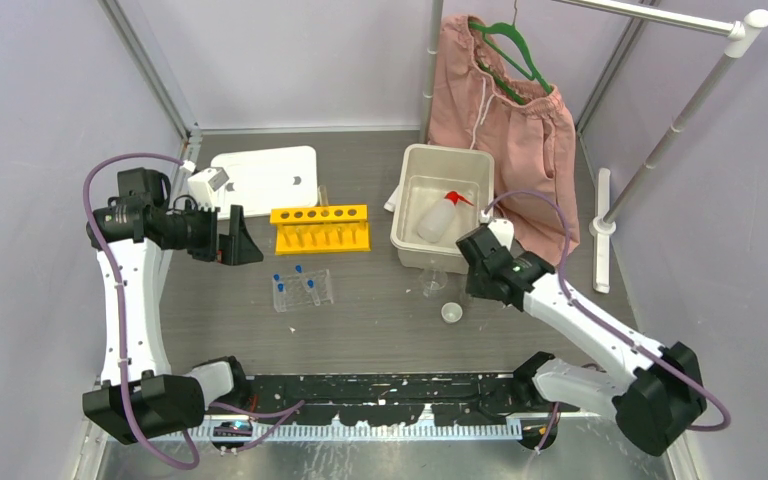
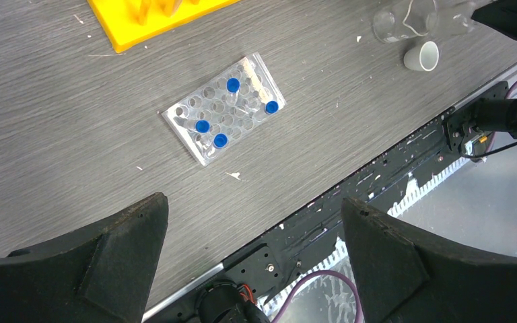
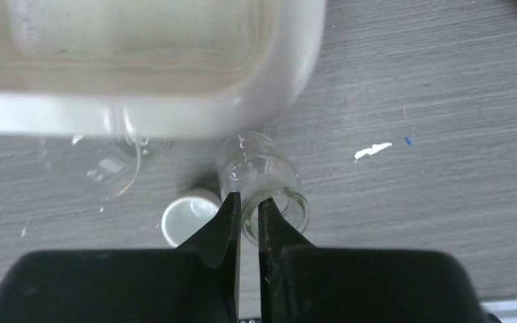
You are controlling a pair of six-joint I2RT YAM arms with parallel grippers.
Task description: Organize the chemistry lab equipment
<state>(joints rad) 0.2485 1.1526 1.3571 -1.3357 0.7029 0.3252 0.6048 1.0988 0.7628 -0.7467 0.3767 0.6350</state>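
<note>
Glass vial (image 3: 256, 168) beside the white cup (image 3: 185, 219) is pinched at its rim by my right fingers (image 3: 223, 225). Left fingers (image 2: 124, 245) hang wide apart.

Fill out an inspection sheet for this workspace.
Surface: grey table, with scattered white flecks.
Job's things: yellow rack; grid rack holding four blue-capped tubes; bottle lying in the bin; jar, another glass and cup beside the bin.
Clutter: pink shorts on a hanger; white tray.
Grippers: left gripper open above the table; right gripper shut on the jar's rim.
Cables: purple cables loop off both arms.
Surroundings: garment rail at right.
</note>
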